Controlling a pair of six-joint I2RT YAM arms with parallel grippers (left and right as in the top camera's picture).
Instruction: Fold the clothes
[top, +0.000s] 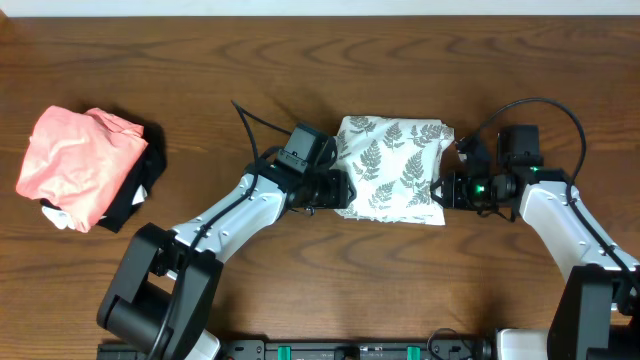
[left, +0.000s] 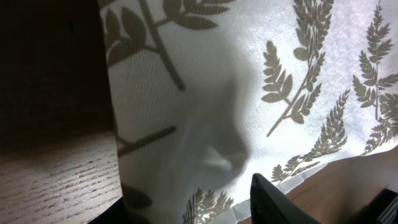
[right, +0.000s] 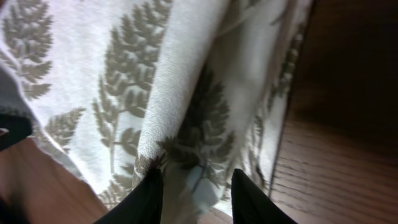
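Fern-printed white garment (top: 392, 170) folded compactly at the centre of the worktop (top: 300, 50); right end effector (top: 440, 192) released astride its right edge, left end effector (top: 335, 188) at the left edge, grip indeterminate, probably steadying the fold.

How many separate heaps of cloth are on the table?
2: the fern-print garment at centre; a pink-and-black heap at far left. Layers may hide more.

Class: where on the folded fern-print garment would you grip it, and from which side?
Grip the fern-print garment at its stacked right edge, coming in low from the right. It lies flat as a squarish bundle, so probably only a sideways pinch at the edge catches every layer.
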